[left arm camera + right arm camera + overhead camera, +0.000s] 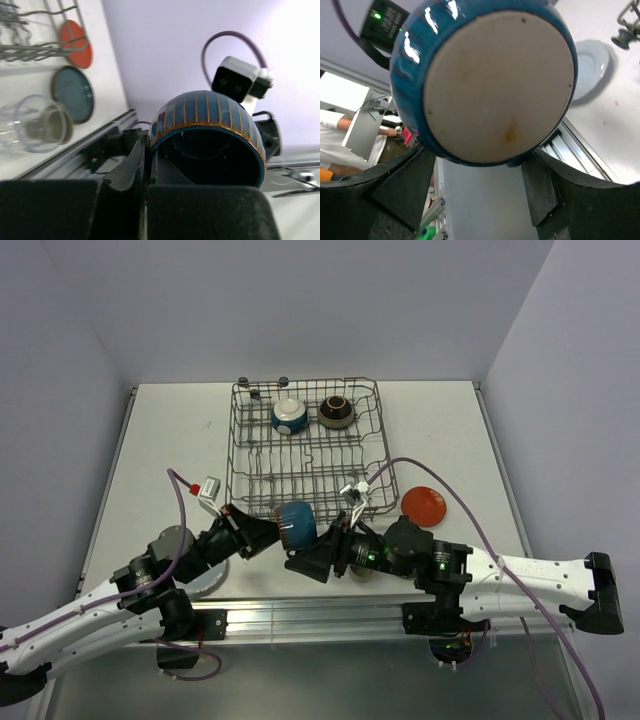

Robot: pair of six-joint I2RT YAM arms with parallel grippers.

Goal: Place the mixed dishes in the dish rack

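Note:
A blue striped mug (297, 522) hangs on its side in the air in front of the dish rack (262, 455). My left gripper (280, 527) is shut on its rim, one finger inside and one outside (146, 150). The mug is right of centre in the left wrist view (210, 115) with its dark mouth facing the camera. My right gripper (312, 552) is open just by the mug's base. In the right wrist view its fingers (405, 185) stand wide on either side below the mug's beige base (495, 80), apart from it.
The rack holds a white-inside bowl (289, 415) and a brown bowl (335, 412) at the back. An orange-red plate (424, 505) lies right of the rack. A teal plate (74, 94), a clear glass (35, 122) and a pale plate (592, 62) lie near the table's front.

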